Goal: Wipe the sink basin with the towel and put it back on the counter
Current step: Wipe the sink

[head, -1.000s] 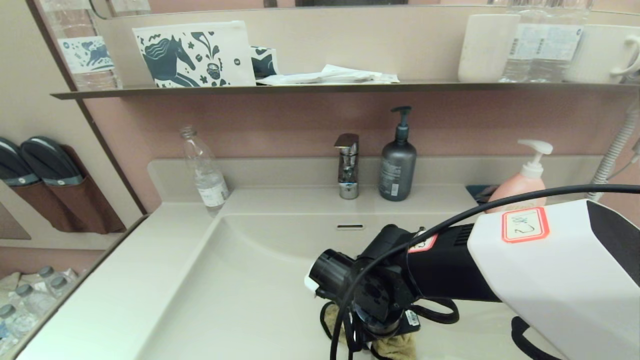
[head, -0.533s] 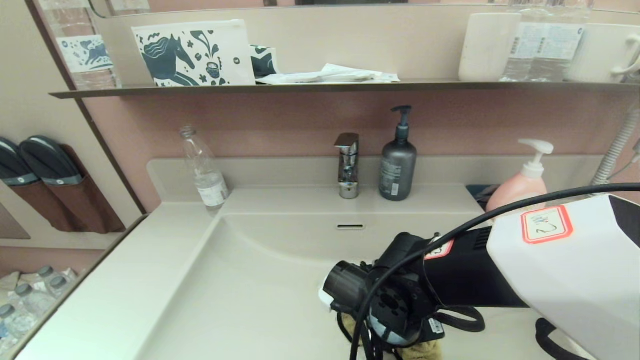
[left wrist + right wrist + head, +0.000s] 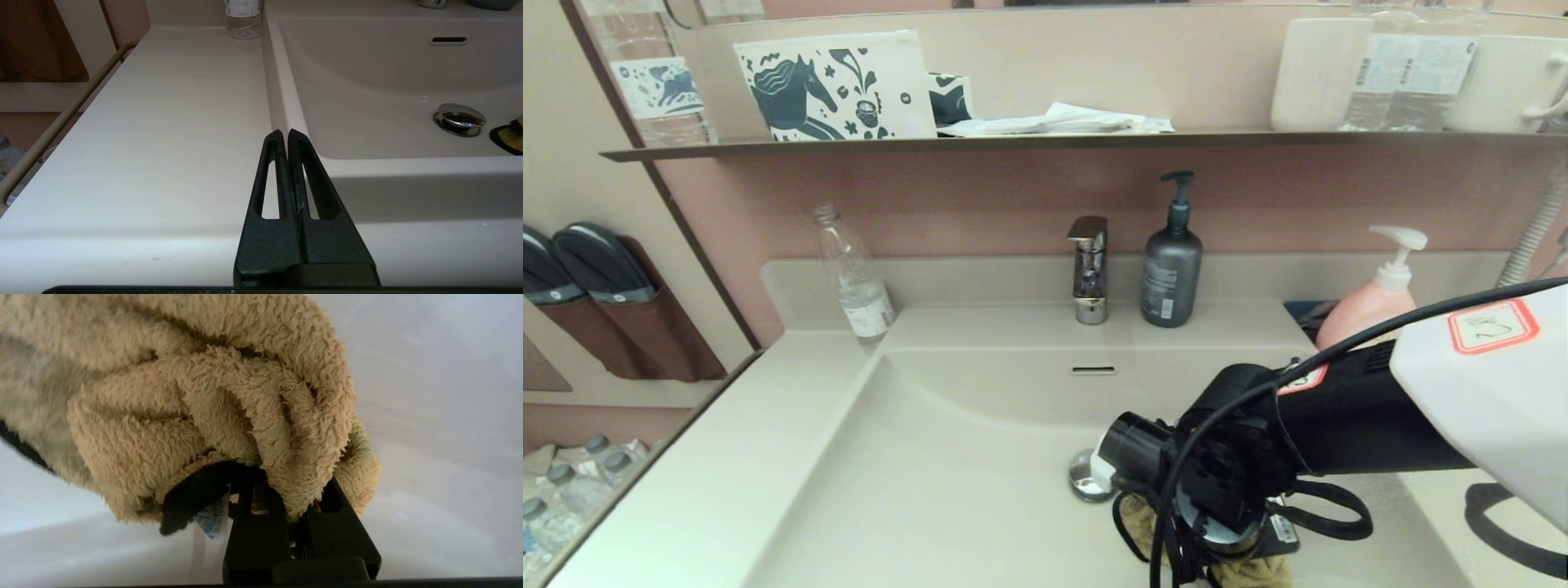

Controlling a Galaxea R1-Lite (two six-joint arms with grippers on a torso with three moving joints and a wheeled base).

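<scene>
The right claw [image 3: 292, 510], clamped on the towel [image 3: 212, 404], has dragged it rightward across the basin [image 3: 931, 490] floor, uncovering the drain plug [image 3: 1086, 478], so wiping continues; the left claw [image 3: 287, 141] rests closed over the table [image 3: 163, 122].

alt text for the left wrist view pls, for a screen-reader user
The left gripper, fingers shut on nothing, hangs over the near part of the cream-white counter, right beside the sink basin. In the basin lie a chrome drain plug and, at the picture's edge, a corner of the towel. A clear bottle stands at the counter's back.
</scene>
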